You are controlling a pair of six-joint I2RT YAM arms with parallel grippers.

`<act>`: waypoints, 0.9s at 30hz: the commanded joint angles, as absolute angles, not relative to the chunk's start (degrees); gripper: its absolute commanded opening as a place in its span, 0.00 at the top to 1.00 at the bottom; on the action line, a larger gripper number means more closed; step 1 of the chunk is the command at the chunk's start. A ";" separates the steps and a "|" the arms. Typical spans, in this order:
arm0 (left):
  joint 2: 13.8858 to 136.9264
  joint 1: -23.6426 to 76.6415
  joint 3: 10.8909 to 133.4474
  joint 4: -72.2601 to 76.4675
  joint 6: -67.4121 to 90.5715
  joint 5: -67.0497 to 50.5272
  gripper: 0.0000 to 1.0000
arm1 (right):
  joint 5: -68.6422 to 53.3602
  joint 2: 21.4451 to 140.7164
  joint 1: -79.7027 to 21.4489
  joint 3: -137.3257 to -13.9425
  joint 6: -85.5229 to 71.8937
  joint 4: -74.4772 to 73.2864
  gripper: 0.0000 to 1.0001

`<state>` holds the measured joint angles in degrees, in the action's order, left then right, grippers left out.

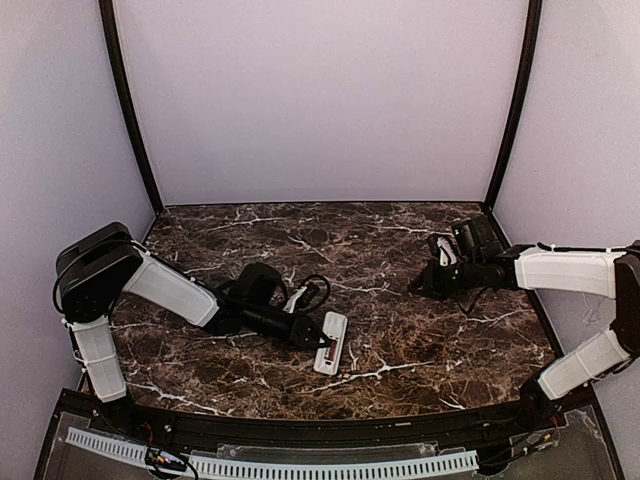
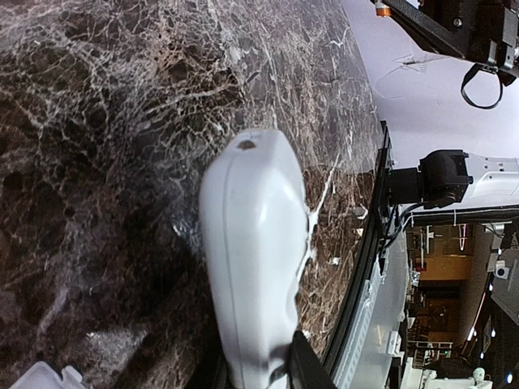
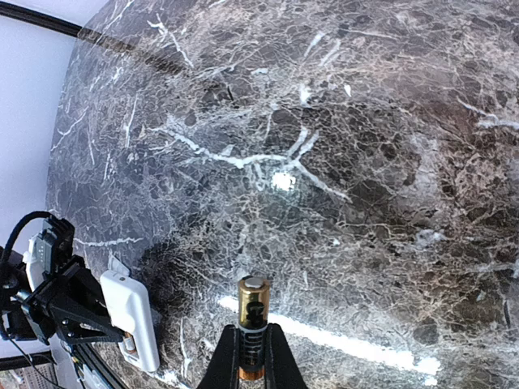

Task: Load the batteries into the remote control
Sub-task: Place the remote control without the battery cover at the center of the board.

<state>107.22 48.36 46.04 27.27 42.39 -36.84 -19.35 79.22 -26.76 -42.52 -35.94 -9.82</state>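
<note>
Marble table (image 1: pixel 400 300): right gripper (image 3: pixel 252 344) clamps battery (image 3: pixel 252 304), bottom centre, right-wrist view; left gripper (image 2: pixel 259 369) grips remote control (image 2: pixel 255 243).

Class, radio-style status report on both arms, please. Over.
Left gripper shut on remote control. Right gripper shut on battery, well apart from it. Bare table between them.

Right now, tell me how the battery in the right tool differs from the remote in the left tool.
Colour: the battery is gold and black; the remote control is plain white.
Shape: the battery is a slim cylinder; the remote control is a flat, rounded slab.
Size: the battery is far shorter than the remote control.
Shared: each is gripped, the battery by the right tool, the remote control's end by the left tool.
</note>
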 commanded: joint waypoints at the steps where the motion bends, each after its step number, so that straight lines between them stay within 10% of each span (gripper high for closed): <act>1: 107.27 48.07 48.27 15.61 38.95 -31.50 0.77 | -23.03 79.63 -27.11 -42.96 -33.00 -6.62 1.00; 17: 102.64 48.05 52.58 6.09 32.47 -27.24 0.45 | -29.93 78.91 -27.16 -42.92 -29.53 -5.33 1.00; 27: 85.23 49.34 46.24 11.99 1.50 -19.10 0.26 | -51.12 81.20 -27.22 -46.86 -21.38 -5.81 1.00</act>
